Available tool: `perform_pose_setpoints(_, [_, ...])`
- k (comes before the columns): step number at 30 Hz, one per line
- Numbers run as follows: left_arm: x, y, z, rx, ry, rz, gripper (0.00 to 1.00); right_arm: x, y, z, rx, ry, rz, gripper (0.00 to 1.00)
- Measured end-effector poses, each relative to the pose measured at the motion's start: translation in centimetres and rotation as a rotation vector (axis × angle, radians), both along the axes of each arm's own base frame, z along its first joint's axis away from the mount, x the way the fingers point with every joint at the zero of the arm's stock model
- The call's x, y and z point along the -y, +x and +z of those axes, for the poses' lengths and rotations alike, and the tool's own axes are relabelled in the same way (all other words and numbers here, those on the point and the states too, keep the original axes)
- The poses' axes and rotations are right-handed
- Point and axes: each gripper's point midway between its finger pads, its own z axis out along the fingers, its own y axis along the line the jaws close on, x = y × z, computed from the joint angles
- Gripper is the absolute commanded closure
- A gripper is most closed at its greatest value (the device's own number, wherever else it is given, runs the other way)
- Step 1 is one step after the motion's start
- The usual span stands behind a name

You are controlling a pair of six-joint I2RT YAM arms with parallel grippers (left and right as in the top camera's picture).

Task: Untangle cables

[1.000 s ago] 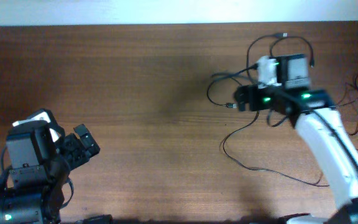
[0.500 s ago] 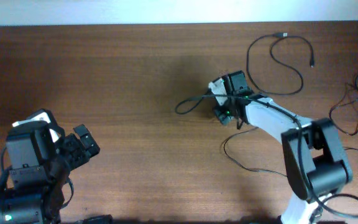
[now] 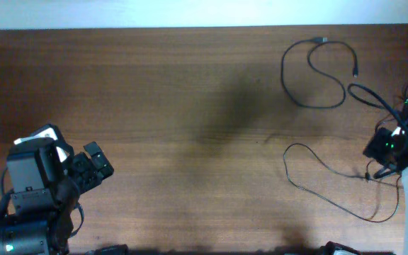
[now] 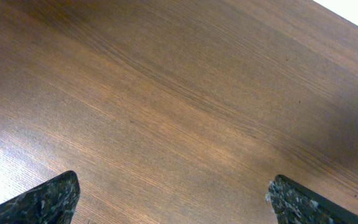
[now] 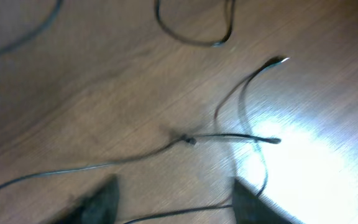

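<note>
Swung back to the brown wooden table's (image 3: 154,106) right edge: right black gripper (image 5: 176,199) half-open, empty, over thin black cables (image 5: 235,135) now lying apart; left gripper (image 4: 173,196) gaping, empty.

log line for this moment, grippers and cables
left gripper: open, over table | right gripper: open, above cables | cables: on table's right side, none visibly gripped
</note>
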Motion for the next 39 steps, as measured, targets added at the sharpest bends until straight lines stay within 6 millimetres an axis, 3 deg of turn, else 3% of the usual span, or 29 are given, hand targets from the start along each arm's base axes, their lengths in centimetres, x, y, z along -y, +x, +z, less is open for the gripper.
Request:
perform_pose_setpoints(2, [0.0, 0.0, 0.0, 0.0, 0.0, 0.0, 0.01, -0.9, 0.5, -1.8, -0.041, 0.078, 0.012, 0.04])
perform_pose_setpoints(4, [0.0, 0.0, 0.0, 0.0, 0.0, 0.0, 0.01, -1.6, 0.9, -1.8, -0.021, 0.12, 0.031, 0.01])
perform_pose_setpoints(7, [0.0, 0.0, 0.0, 0.0, 0.0, 0.0, 0.01, -3.3, -1.0, -1.0, -0.024, 0.188, 0.016, 0.0])
perform_pose_setpoints(8, [0.0, 0.0, 0.0, 0.001, 0.0, 0.0, 0.01, -5.4, -1.2, -1.0, -0.01, 0.303, 0.015, 0.3])
perform_pose_setpoints(10, [0.0, 0.0, 0.0, 0.0, 0.0, 0.0, 0.01, -9.2, -2.1, -2.1, -0.033, 0.521, 0.034, 0.14])
perform_pose_setpoints(11, [0.0, 0.0, 0.0, 0.001, 0.0, 0.0, 0.01, -8.8, -2.5, -2.5, -0.052, 0.506, -0.022, 0.07])
perform_pose_setpoints(12, [0.0, 0.0, 0.0, 0.0, 0.0, 0.0, 0.01, -6.8, -3.7, -3.3, -0.094, 0.415, -0.186, 0.01])
perform_pose_setpoints(14, [0.0, 0.0, 0.0, 0.0, 0.0, 0.0, 0.01, -1.7, -5.3, -3.4, -0.089, 0.15, -0.464, 0.01])
perform_pose_setpoints(16, [0.0, 0.0, 0.0, 0.002, 0.0, 0.0, 0.01, 1.3, -5.2, -3.9, -0.014, -0.01, -0.578, 0.01])
perform_pose_setpoints(18, [0.0, 0.0, 0.0, 0.0, 0.0, 0.0, 0.01, 3.0, -6.1, -6.7, -0.003, -0.126, -0.634, 0.01])
perform_pose_setpoints(20, [0.0, 0.0, 0.0, 0.002, 0.0, 0.0, 0.01, 5.6, -6.0, -7.2, 0.085, -0.237, -0.698, 0.01])
perform_pose_setpoints(22, [0.0, 0.0, 0.0, 0.0, 0.0, 0.0, 0.01, 9.0, -7.0, -7.3, 0.131, -0.339, -0.787, 0.01])
perform_pose_setpoints(23, [0.0, 0.0, 0.0, -0.002, 0.0, 0.0, 0.01, 10.7, -6.6, -7.9, 0.127, -0.357, -0.763, 0.01])
perform_pose_setpoints(25, [0.0, 0.0, 0.0, 0.0, 0.0, 0.0, 0.01, 11.4, -5.8, -10.7, 0.058, -0.285, -0.684, 0.01])
perform_pose_setpoints(26, [0.0, 0.0, 0.0, 0.0, 0.0, 0.0, 0.01, 10.7, -5.7, -13.7, -0.024, -0.198, -0.626, 0.22])
perform_pose_setpoints(27, [0.0, 0.0, 0.0, 0.0, 0.0, 0.0, 0.01, 10.1, -5.7, -15.1, -0.06, -0.156, -0.601, 0.59])
perform_pose_setpoints(28, [0.0, 0.0, 0.0, 0.0, 0.0, 0.0, 0.01, 9.2, -5.0, -16.9, -0.088, -0.079, -0.548, 0.83])
perform_pose_setpoints(29, [0.0, 0.0, 0.0, 0.0, 0.0, 0.0, 0.01, 8.8, -3.9, -17.3, -0.081, -0.034, -0.483, 0.96])
perform_pose_setpoints(32, [0.0, 0.0, 0.0, 0.0, 0.0, 0.0, 0.01, 6.8, -1.9, -17.6, -0.058, 0.098, -0.322, 0.96])
perform_pose_setpoints(33, [0.0, 0.0, 0.0, 0.0, 0.0, 0.0, 0.01, 5.9, -2.0, -17.4, -0.067, 0.138, -0.301, 0.96])
perform_pose_setpoints(35, [0.0, 0.0, 0.0, 0.001, 0.0, 0.0, 0.01, 4.9, -0.8, -14.3, 0.0, 0.191, -0.252, 0.96])
perform_pose_setpoints(37, [0.0, 0.0, 0.0, 0.0, 0.0, 0.0, 0.01, 6.6, 3.1, -4.9, 0.268, 0.095, -0.196, 0.96])
perform_pose_setpoints(39, [0.0, 0.0, 0.0, 0.0, 0.0, 0.0, 0.01, 7.4, 5.7, 6.9, 0.586, -0.08, -0.078, 0.96])
